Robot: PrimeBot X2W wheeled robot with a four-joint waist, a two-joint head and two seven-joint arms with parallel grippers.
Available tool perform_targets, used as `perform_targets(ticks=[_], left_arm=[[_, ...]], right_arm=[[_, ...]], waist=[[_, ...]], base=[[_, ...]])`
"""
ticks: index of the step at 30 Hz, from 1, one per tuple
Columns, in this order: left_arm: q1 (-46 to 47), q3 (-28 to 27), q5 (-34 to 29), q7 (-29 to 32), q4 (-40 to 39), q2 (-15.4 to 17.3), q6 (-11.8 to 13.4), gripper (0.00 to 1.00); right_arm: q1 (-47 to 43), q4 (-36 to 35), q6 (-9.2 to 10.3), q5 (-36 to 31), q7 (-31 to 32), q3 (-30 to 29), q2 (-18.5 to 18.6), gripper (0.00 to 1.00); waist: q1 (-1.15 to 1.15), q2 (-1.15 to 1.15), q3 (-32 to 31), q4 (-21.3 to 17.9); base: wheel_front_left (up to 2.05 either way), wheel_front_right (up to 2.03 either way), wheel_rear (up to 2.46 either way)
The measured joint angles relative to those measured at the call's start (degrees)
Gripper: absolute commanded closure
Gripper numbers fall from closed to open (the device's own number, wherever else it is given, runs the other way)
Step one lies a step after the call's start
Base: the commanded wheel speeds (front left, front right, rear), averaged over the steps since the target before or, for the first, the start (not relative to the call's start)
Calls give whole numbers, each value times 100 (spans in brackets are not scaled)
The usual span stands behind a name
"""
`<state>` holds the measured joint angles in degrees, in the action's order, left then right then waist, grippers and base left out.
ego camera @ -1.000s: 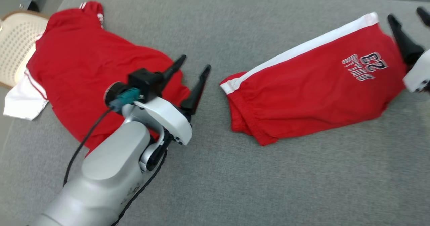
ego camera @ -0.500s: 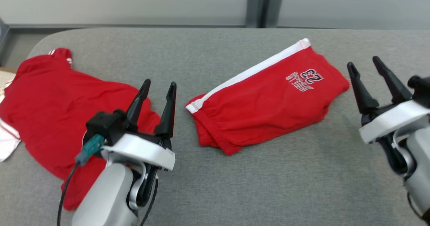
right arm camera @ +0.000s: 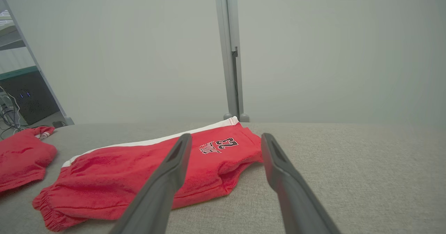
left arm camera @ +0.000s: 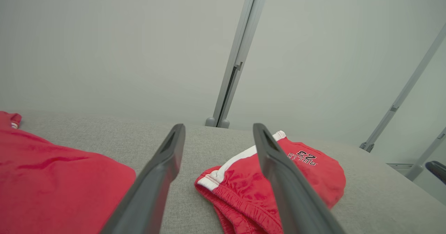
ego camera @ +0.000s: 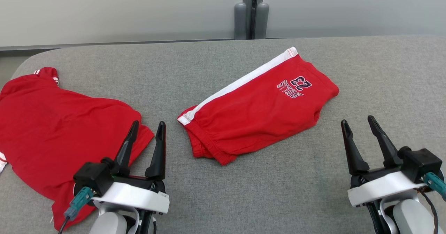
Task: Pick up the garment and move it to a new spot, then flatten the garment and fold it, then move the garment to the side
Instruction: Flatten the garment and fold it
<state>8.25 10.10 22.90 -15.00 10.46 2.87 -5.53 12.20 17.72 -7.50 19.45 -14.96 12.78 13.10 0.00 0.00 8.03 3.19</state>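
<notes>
While camera has swung since 1 second ago, shorts point(ego camera: 258, 105) lie folded at tabletop point(ego camera: 278, 192) middle, unmoved; shirt point(ego camera: 59, 129) at left edge. Left gripper point(ego camera: 148, 124), right gripper point(ego camera: 357, 119) drawn back to near edge, fingers apart, empty.

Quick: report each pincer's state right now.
Left pincer: open, holding nothing.
Right pincer: open, holding nothing.

- Left claw point(ego camera: 148, 123) sits at lower left, fingers pointing up, spread apart, empty.
- Right claw point(ego camera: 358, 119) mirrors it at lower right, fingers likewise parted.
</notes>
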Motion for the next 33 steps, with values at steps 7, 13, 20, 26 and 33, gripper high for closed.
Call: perform_targets(ticks=[7,13,20,26,33], left_arm=[[-68,112,42,0,-54,-7,5,0],[25,260,43,0,-45,-9,13,0],[167,212,131,0,-27,-8,49,0],[257,179,249,1,57,-2,57,0],[322,286,255,0,-11,-4,48,0]], right_arm=[[-197,113,1,-177,0,-225,-121,0],[-40,510,1,328,16,-126,-137,0],[511,982,1,1656,570,-234,-186,0],[901,1362,2,2564,1148,-517,-163,0],[1411,1824,2,3000,1617,-871,-56,0]], waist=[[0,0,19,97],[0,0,131,234],[0,0,353,515],[0,0,537,801],[0,0,789,1067]], base=[[0,0,0],[0,0,0],[0,0,0],[0,0,0],[0,0,0]])
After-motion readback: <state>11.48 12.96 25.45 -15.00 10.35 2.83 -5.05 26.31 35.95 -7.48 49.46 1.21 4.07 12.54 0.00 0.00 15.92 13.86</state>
